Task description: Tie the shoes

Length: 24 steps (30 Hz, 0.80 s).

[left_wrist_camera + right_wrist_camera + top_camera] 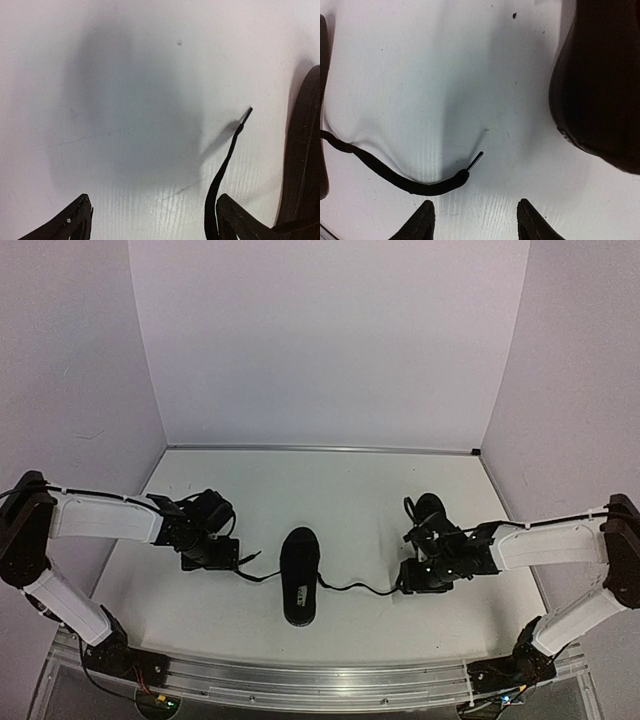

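Observation:
One black shoe [300, 575] lies in the middle of the table, toe away from the arms, with a pale label inside. A second black shoe [431, 512] lies behind my right gripper [420, 578] and shows at the upper right of the right wrist view [600, 80]. A thin black lace [256, 575] runs left from the middle shoe to my left gripper [213, 556]. In the left wrist view the gripper [152, 220] is open, and the lace [227, 160] lies just inside its right finger [240, 220]. My right gripper [475, 220] is open, with the other lace end [435, 186] lying just ahead of its left finger [420, 222].
White walls enclose the table [350, 490] on the left, back and right. The metal rail [330, 680] with the arm bases runs along the near edge. The middle shoe's side fills the right edge of the left wrist view [302, 165].

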{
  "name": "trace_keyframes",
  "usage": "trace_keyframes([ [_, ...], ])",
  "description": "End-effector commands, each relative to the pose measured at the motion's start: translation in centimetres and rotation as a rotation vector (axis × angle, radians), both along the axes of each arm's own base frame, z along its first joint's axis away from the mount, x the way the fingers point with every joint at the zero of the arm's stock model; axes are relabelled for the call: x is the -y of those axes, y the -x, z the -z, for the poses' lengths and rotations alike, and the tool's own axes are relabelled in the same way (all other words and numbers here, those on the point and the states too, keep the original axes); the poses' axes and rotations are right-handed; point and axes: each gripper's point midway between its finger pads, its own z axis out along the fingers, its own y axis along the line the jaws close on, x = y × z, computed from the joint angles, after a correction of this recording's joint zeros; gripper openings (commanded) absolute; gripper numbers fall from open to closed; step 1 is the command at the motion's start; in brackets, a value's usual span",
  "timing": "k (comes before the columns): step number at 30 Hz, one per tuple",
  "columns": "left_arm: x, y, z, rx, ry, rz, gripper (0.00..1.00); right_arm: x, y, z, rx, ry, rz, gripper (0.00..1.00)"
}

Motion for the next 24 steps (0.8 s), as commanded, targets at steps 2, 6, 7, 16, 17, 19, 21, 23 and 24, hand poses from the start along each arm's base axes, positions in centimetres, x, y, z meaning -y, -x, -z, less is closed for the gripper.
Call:
trace_keyframes([
  [2,-3.5,-1.5,-1.6,0.039,0.057,-0.125,0.86,1.4,-0.3,-1.2,0.037,0.022,0.015,0.53],
  [6,-6.5,-2.2,-2.0,0.039,0.074,-0.226,0.86,1.8,-0.2,-1.5,0.039,0.019,0.021,0.53],
  [7,-6.9,-2.4,-2.3,0.046,0.084,-0.242,0.87,1.8,-0.2,-1.6,0.039,0.018,0.022,0.53],
  [16,-3.0,-3.9,-2.8,0.057,0.234,-0.089,0.72,0.4,-0.2,-1.7,0.012,-0.032,-0.002,0.51],
  [17,-2.2,-3.8,-2.6,0.048,0.247,-0.063,0.68,-0.1,-0.2,-1.7,0.003,-0.055,-0.001,0.5],
  [19,-0.9,-3.7,-2.4,0.044,0.245,-0.017,0.64,-0.9,-0.2,-1.6,-0.009,-0.109,0.016,0.5],
  [21,0.2,-3.4,-1.8,0.028,0.24,0.018,0.62,-1.7,-0.3,-1.5,-0.012,-0.158,0.024,0.5],
  [23,1.3,-3.0,-1.3,0.015,0.233,0.048,0.61,-2.4,-0.2,-1.3,-0.022,-0.178,0.027,0.5],
  [24,1.6,-2.9,-0.9,0.005,0.229,0.055,0.6,-2.6,-0.2,-1.0,-0.029,-0.176,0.028,0.5],
])
